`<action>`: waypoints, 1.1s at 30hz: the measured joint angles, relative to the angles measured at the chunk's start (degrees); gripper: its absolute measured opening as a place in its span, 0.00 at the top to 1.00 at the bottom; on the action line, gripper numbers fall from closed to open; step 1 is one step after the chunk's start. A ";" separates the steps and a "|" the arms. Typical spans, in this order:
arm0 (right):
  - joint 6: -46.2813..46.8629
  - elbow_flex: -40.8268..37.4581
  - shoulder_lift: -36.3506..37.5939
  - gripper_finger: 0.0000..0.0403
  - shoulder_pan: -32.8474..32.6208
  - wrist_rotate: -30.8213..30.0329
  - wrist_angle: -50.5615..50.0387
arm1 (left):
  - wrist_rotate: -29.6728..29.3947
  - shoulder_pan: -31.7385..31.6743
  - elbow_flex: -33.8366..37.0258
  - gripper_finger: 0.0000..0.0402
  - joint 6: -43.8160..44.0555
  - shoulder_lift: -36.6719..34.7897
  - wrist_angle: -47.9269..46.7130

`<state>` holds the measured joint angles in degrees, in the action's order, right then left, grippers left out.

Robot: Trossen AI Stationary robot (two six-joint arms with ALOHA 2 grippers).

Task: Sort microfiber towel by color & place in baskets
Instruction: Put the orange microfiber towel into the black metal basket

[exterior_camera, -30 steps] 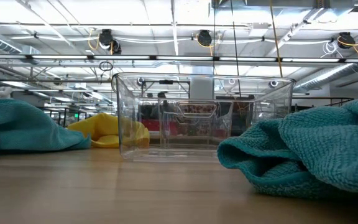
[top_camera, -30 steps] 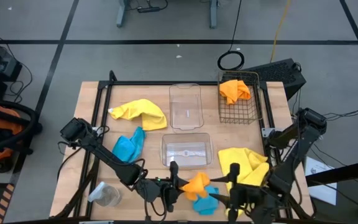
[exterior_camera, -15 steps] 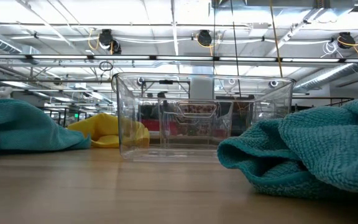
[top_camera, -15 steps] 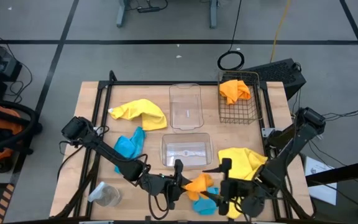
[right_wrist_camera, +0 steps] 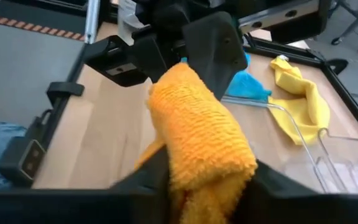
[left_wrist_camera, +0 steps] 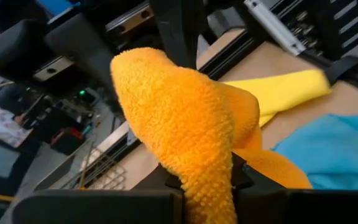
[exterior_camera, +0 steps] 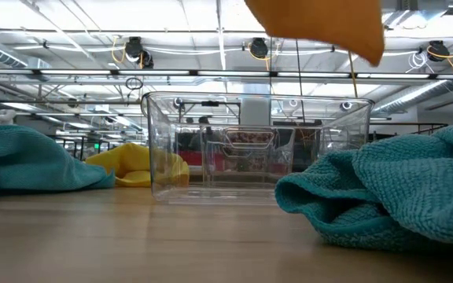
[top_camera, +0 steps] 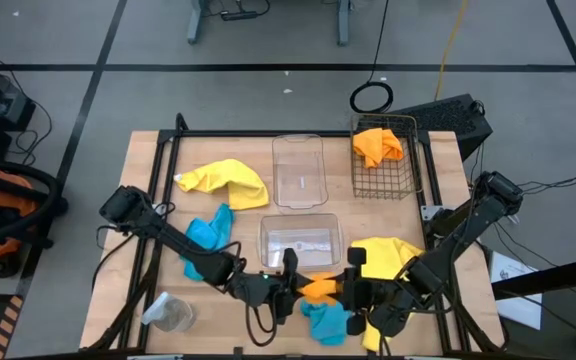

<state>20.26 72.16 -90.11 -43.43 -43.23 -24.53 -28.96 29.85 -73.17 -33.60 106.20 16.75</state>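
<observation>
Down at the near edge of the table, both arms are meeting over one orange towel [top_camera: 318, 288], just in front of the near clear bin [top_camera: 300, 241]. The left gripper [top_camera: 290, 280] is pinching it, jaws closed tight on a fold, and the right gripper [top_camera: 353, 287] is clamping the same cloth from the other side, so the towel is hanging between them clear of the wood, which looks like a handover. A turquoise towel [top_camera: 326, 320] is lying right under it, toward the table edge. Beside the bin on the right a yellow towel [top_camera: 393, 260] is sprawling; on the left, another turquoise towel [top_camera: 206, 235]. Beyond the bin, a second clear bin [top_camera: 298, 172] is standing empty, with the other yellow towel [top_camera: 226, 181] to its left and the wire basket [top_camera: 382, 160] to its right, already holding an orange towel [top_camera: 377, 144], the likely destination. I am finding no readable writing or labels.
</observation>
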 joint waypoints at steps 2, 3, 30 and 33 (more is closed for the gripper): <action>-0.79 0.00 0.02 0.89 0.36 -0.32 -0.11 | -1.68 -0.55 0.02 0.91 0.29 0.01 0.58; -1.36 0.00 0.04 0.93 0.55 -0.51 -0.18 | -2.74 -0.80 0.02 0.91 0.97 0.01 0.85; 21.19 -0.05 22.70 0.95 23.00 -22.69 -58.45 | -23.39 -3.01 1.88 0.29 13.42 -7.79 -17.39; 25.54 -1.97 25.17 0.95 29.10 -23.19 -63.40 | -24.73 -3.62 1.88 0.28 13.39 -7.79 -17.55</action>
<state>45.80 70.19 -64.94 -14.33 -66.42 -87.93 -53.69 26.23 -71.29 -20.22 98.41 -0.80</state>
